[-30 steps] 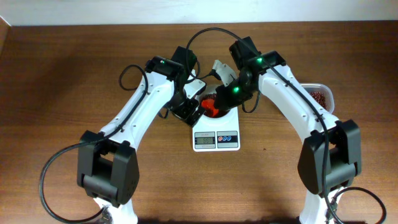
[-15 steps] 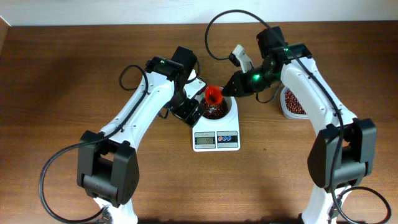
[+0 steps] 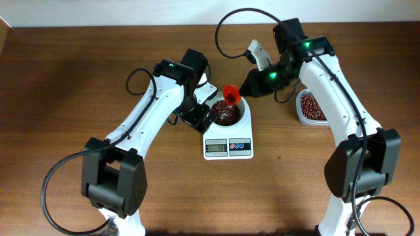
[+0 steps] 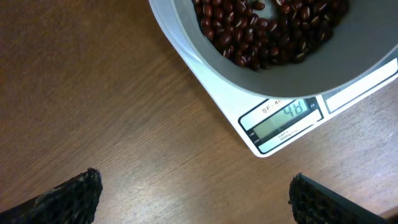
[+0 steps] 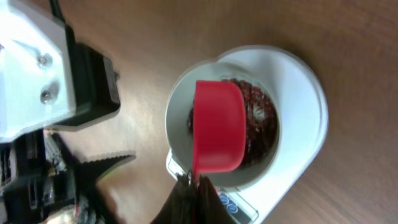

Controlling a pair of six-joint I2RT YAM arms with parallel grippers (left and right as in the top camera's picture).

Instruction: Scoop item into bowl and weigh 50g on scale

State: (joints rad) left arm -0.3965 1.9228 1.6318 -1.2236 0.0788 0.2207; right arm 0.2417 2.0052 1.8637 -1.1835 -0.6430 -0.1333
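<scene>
The right arm reaches in from the near right side, the right gripper (image 3: pixel 245 89) clenched on a red scoop (image 5: pixel 217 134) tilted above the bowl (image 3: pixel 245 113) on the scale (image 3: pixel 228 148). The left gripper (image 3: pixel 199 117) sits low beside the bowl, jaws spread wide. Beans (image 4: pixel 267 31) cover most of the bowl's bottom; the scoop's handle is mostly hidden

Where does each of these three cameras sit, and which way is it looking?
Overhead: fixed above the table, looking down; both arms flank the scale holding the bowl of beans.
Left wrist: on the left arm, looking down at bowl and scale display; its fingertips show in the bottom corners, wide apart.
Right wrist: on the right arm, looking down on the red scoop over the bowl; its gripper pinches the handle.
Shared: all show the bowl of beans.
</scene>
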